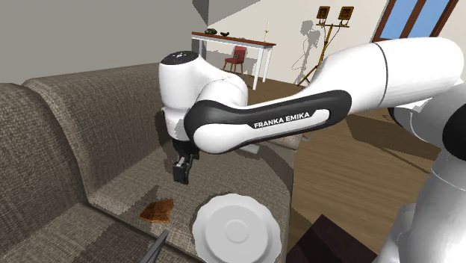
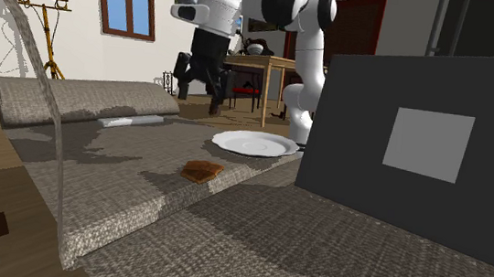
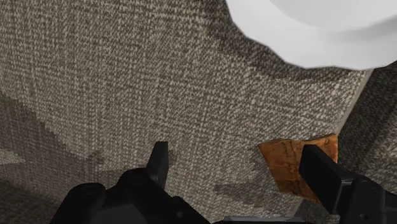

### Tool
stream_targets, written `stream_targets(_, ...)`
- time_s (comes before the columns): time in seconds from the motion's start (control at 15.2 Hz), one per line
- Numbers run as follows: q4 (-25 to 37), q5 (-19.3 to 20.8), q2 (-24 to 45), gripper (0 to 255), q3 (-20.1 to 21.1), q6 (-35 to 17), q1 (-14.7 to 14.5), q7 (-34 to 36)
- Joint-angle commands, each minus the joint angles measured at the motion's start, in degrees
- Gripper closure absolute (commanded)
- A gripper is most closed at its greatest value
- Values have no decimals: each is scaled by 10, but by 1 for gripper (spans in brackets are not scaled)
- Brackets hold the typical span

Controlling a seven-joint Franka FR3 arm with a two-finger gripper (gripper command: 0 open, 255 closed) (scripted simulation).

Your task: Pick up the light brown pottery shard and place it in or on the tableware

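Sofa cushion (image 2: 114, 163) | pincer (image 3: 236, 153) apart, empty, above | brown shard (image 3: 280, 165) beneath one finger, off-centre | white plate (image 1: 237, 228) near

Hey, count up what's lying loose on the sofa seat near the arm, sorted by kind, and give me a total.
Brown pottery shard: 1
White plate: 1
Slim grey object, kind unclear: 1
Total: 3
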State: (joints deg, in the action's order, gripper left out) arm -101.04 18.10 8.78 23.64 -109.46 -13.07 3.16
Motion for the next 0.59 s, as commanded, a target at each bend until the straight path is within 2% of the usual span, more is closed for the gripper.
stream_targets(0.0,39,31,49,0,7,4,-19,11)
stream_targets(0.13,65,50,79,0,9,8,-34,15)
stream_targets(0.53,37,60,91,0,3,-31,-29,21)
